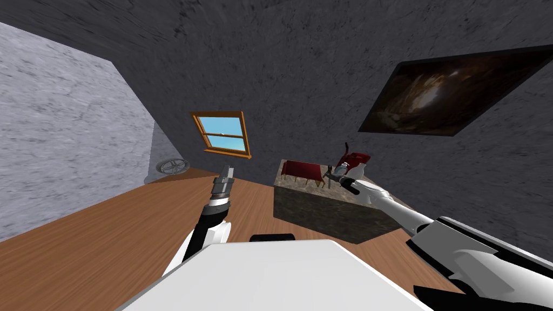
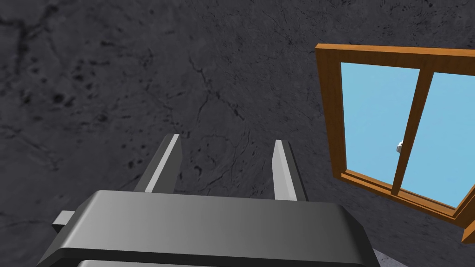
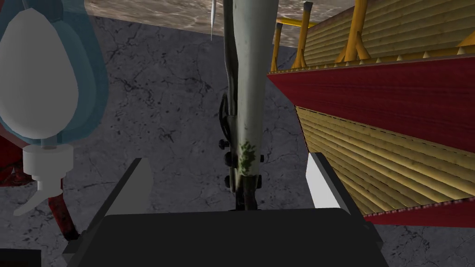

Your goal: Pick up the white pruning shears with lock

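- White shears [image 3: 248, 92] lie on the stone table [image 3: 162, 92] between the right jaws, which stand wide apart, touching nothing.
- Left jaws: apart, holding nothing.
- Spray bottle [image 3: 41, 83] near the right jaws.

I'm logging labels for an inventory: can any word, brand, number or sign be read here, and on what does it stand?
No text can be read.
The pruning shears, between the fingers of the open right gripper, carry only green stains, no brand.
The spray bottle has a blank white face.
The framed picture on the wall shows brown shapes, no lettering.
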{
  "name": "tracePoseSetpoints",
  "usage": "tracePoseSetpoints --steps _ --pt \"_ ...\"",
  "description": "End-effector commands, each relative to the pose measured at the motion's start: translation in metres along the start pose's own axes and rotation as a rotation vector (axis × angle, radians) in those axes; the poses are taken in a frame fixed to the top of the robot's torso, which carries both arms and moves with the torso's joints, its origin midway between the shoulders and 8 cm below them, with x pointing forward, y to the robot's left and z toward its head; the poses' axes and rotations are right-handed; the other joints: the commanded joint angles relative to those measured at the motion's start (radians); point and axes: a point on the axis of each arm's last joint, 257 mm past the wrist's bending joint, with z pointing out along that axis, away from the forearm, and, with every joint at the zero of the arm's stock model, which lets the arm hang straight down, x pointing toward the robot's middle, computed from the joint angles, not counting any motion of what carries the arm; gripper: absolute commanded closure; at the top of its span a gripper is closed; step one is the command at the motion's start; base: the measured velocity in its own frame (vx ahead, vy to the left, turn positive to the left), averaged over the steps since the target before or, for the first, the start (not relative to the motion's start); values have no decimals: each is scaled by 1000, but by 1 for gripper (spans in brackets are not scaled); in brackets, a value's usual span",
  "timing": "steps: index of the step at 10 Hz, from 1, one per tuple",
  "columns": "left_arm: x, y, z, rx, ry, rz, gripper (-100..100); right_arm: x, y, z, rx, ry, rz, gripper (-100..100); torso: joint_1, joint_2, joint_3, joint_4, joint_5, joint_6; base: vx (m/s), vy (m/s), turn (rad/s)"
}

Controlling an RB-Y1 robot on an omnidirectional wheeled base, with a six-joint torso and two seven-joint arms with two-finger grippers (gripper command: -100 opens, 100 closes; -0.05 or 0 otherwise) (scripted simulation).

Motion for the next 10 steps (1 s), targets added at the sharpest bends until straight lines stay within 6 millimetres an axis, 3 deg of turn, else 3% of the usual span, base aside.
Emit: tracePoseSetpoints --steps 1,2,6,7,8,10 --pt "0 0 0 0 0 0 0 0 0 0 0 0 0 -100 0 0 0 0 0 0 0 0 0" --pt "0 0 0 0 0 0 0 -1 -1 0 1 -1 1 100 0 0 0 0 0 0 0 0 0" --pt "0 0 0 0 0 0 0 -3 -1 1 3 -4 9 100 0 -1 -1 -2 1 -1 0 1 -1" --pt "0 0 0 0 0 0 0 -3 -1 1 4 -5 12 0 0 -2 -2 -2 1 -2 0 0 0" --pt "0 0 0 0 0 0 0 -2 -3 -5 14 -18 18 100 1 -2 -2 -3 2 -2 44 -17 76" --pt "0 0 0 0 0 0 0 15 0 -12 4 0 22 100 1 -7 -5 -4 2 -3 44 -18 47"
